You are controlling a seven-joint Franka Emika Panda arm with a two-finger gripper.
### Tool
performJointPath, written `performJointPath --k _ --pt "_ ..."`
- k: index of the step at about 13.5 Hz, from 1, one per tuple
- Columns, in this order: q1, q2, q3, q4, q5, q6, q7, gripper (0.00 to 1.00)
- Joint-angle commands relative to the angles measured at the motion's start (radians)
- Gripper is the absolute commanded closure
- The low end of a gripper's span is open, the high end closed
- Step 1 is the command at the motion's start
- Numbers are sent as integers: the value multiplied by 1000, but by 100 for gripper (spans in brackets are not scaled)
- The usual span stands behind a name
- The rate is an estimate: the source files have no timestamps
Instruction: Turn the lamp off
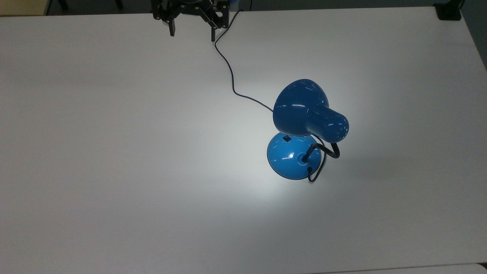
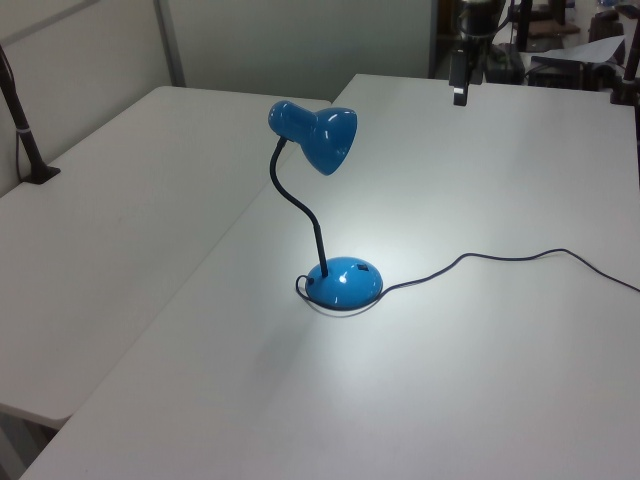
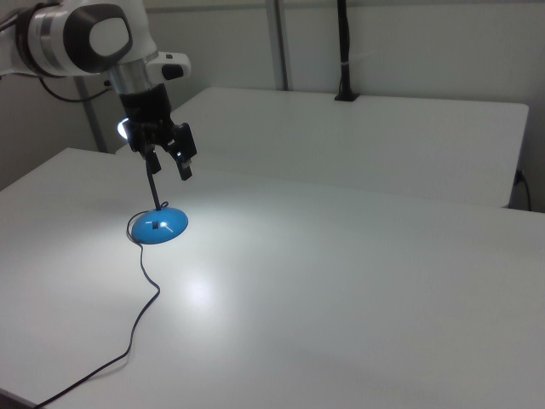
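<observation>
The lamp is glossy blue, and its bell shade [image 1: 300, 108] hangs over its round base [image 1: 291, 158]. A small black switch [image 1: 287, 138] sits on the base's far side in the top view. A bright pool of light lies on the table around the base [image 2: 345, 283]. Its thin black cord [image 1: 232, 76] runs to the table's far edge. My gripper [image 1: 192, 33] hangs open and empty at the top view's upper edge, far from the lamp. In the right view the gripper [image 3: 169, 164] stands in front of the lamp's neck, above the base [image 3: 159, 226].
The white table [image 1: 114, 152] stretches wide around the lamp. A second table [image 2: 110, 200] adjoins it on the left view's left, with a black clamped post [image 2: 22, 130]. A black block [image 1: 449, 11] sits at the top view's upper right corner.
</observation>
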Motion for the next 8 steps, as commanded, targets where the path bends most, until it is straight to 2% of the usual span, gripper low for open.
performJointPath --k 1,2,8 --pt "16 -2 -14 10 13 -33 -39 84" --pt "17 0 -14 10 13 -33 -40 100" --pt "19 3 -14 8 13 -32 -40 100"
